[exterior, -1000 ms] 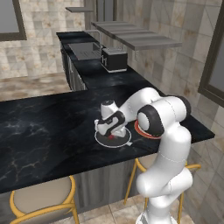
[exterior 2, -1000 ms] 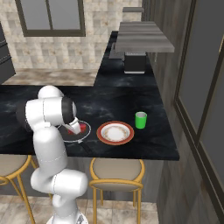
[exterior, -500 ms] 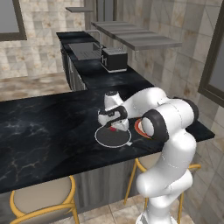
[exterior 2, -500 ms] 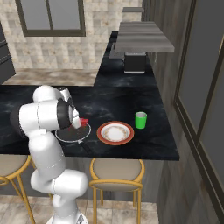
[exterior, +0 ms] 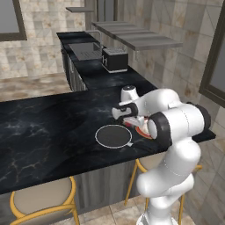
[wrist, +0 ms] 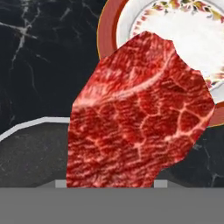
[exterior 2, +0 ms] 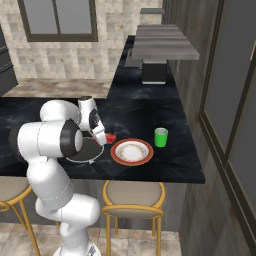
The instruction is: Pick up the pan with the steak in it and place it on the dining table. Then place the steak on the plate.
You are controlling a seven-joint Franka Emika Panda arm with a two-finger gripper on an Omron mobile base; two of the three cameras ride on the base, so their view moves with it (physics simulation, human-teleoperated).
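The black pan [exterior: 113, 136] with its pale rim lies empty on the dining table [exterior: 44, 127], near the front edge. My gripper [exterior: 132, 120] hovers just right of the pan, shut on the steak [exterior 2: 110, 137], a marbled red chunk held off the table. In the hand view the steak [wrist: 140, 113] hangs close in front of the camera and hides most of the fingertips. Behind it are the pan's edge [wrist: 30, 148] and the red-rimmed plate [wrist: 107, 30]. The plate [exterior 2: 132, 151] sits right of the pan [exterior 2: 85, 150], and the steak is between them, at the plate's near rim.
A green cup [exterior 2: 160, 136] stands just beyond the plate. A dark toaster [exterior: 114, 59] sits on the far worktop under a grey shelf [exterior: 136, 37], with a sink [exterior: 85, 49] behind. Yellow stools [exterior: 39, 202] [exterior 2: 132, 197] stand below the table's front edge.
The gripper has lifted the steak out of the pan and carried it right toward the plate. The pan now lies empty and has not moved.
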